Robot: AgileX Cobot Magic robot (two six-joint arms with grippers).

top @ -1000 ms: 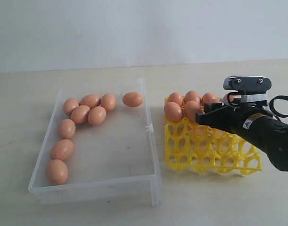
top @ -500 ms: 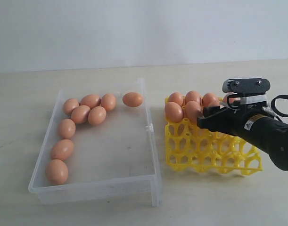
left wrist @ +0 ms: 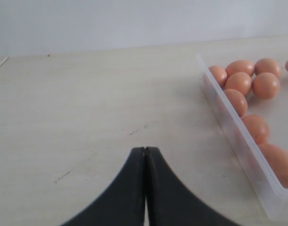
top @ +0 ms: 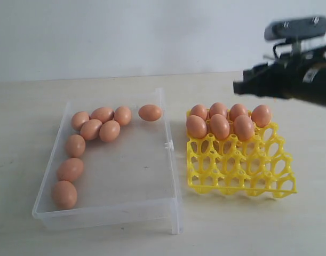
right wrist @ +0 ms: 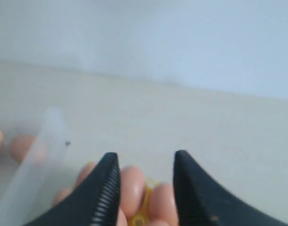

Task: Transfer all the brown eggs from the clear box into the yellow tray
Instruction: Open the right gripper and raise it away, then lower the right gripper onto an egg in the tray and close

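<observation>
Hanging right gripper (top: 240,87): up above the yellow tray (top: 243,170), jaws partway apart, nothing between them.
Left gripper (left wrist: 145,150): jaws pressed together, nothing in them, over the table (left wrist: 63,117) beside the clear box (top: 171,176).
Brown eggs (top: 109,130): nine in the clear box, seven in the tray's back cups.
Yellow tray: just beside the box, on the table.

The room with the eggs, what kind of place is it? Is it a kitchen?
Probably a robot test bench, not a kitchen: a plain pale table, a blank white wall, and a black robot gripper hanging over a yellow tray of brown eggs.
</observation>
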